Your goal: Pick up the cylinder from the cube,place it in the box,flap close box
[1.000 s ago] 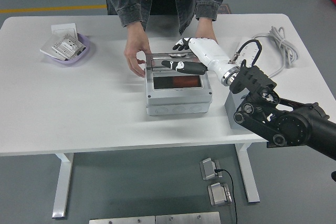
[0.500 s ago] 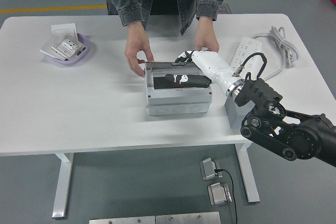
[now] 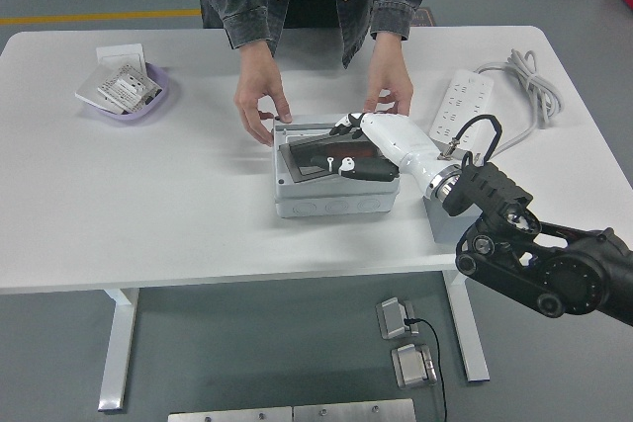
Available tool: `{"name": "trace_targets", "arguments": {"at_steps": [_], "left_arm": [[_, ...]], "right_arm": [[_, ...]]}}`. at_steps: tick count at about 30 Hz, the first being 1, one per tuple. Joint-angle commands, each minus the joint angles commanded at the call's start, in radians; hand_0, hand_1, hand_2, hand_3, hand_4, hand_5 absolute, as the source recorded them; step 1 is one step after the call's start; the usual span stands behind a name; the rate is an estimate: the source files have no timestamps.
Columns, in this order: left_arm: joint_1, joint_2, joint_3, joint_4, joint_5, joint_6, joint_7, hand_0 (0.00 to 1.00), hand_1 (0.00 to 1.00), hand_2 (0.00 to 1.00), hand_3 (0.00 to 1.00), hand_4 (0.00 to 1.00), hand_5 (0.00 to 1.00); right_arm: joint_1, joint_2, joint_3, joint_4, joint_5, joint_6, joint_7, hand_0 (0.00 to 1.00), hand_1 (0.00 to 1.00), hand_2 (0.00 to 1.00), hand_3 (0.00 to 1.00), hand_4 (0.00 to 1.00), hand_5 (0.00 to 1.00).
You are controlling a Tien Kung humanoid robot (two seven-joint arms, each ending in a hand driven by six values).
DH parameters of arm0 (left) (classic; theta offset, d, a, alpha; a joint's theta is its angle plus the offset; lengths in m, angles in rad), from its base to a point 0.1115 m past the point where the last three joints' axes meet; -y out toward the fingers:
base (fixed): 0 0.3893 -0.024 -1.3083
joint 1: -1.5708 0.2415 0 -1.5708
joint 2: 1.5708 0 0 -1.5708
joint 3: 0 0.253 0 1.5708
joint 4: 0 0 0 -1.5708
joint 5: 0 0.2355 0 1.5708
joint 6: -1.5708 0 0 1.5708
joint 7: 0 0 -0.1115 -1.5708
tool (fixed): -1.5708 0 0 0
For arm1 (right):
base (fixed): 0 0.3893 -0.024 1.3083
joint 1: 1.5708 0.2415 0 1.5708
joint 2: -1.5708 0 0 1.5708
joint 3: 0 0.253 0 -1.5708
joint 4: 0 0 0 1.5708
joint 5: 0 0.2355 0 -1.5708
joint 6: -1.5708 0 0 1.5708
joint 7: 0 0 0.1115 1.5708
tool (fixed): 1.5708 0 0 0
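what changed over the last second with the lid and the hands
The right hand moved down toward the near side, pressing the box's lid from raised to nearly flat over the box. The person's hands stayed at the box's far corners; the purple bowl and power strip did not move.

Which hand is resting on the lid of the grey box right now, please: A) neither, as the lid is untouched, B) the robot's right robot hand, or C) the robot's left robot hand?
B: the right robot hand lies on the tilted lid of the grey box, while the person's hands steady its far side.
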Motion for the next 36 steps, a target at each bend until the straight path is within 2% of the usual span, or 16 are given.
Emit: {"name": "trace_targets", "arguments": {"at_steps": [4, 10, 17, 20, 25, 29, 30, 35, 36], "left_arm": [[0.002, -0.001, 0.01, 0.002, -0.01, -0.001, 0.0, 0.638, 0.659, 0.617, 0.688, 0.65, 0.122], [0.004, -0.001, 0.013, 0.003, -0.015, -0.001, 0.0, 0.639, 0.658, 0.617, 0.688, 0.651, 0.122], [0.008, -0.002, 0.019, 0.005, -0.024, -0.002, 0.001, 0.639, 0.658, 0.617, 0.689, 0.652, 0.122], [0.011, -0.003, 0.019, 0.006, -0.025, -0.002, 0.002, 0.637, 0.658, 0.616, 0.688, 0.652, 0.121], [0.013, -0.003, 0.014, 0.008, -0.022, -0.002, 0.002, 0.638, 0.659, 0.617, 0.689, 0.654, 0.12], [0.014, -0.003, 0.001, 0.008, -0.013, -0.001, 0.004, 0.638, 0.659, 0.617, 0.689, 0.654, 0.12], [0.015, -0.003, -0.003, 0.008, -0.01, 0.001, 0.005, 0.638, 0.659, 0.617, 0.689, 0.653, 0.12], [0.017, -0.002, -0.031, 0.005, 0.012, 0.015, 0.016, 0.638, 0.659, 0.617, 0.689, 0.653, 0.12], [0.017, -0.001, -0.036, 0.005, 0.016, 0.017, 0.018, 0.638, 0.659, 0.618, 0.688, 0.653, 0.121]], "right_arm": [[-0.01, -0.003, 0.035, 0.003, -0.015, 0.007, -0.002, 0.665, 0.642, 0.689, 0.709, 0.998, 0.978], [-0.035, -0.031, 0.141, 0.014, -0.065, 0.027, -0.008, 0.669, 0.644, 0.689, 0.71, 0.998, 0.976], [-0.13, -0.066, 0.303, 0.028, -0.134, 0.051, -0.013, 0.673, 0.643, 0.689, 0.711, 0.998, 0.976], [-0.185, -0.069, 0.382, 0.04, -0.127, 0.053, -0.002, 0.671, 0.643, 0.688, 0.711, 0.998, 0.976], [-0.278, -0.046, 0.526, 0.072, -0.04, 0.067, 0.051, 0.65, 0.64, 0.675, 0.701, 0.998, 0.969], [-0.354, -0.017, 0.638, 0.08, 0.074, 0.087, 0.12, 0.65, 0.64, 0.675, 0.701, 0.998, 0.969], [-0.374, -0.01, 0.666, 0.08, 0.112, 0.09, 0.14, 0.563, 0.575, 0.625, 0.659, 0.99, 0.87], [-0.453, 0.007, 0.776, 0.072, 0.294, 0.115, 0.232, 0.563, 0.575, 0.625, 0.659, 0.99, 0.87], [-0.465, 0.009, 0.793, 0.07, 0.33, 0.121, 0.246, 0.496, 0.482, 0.586, 0.615, 0.933, 0.759]]}}
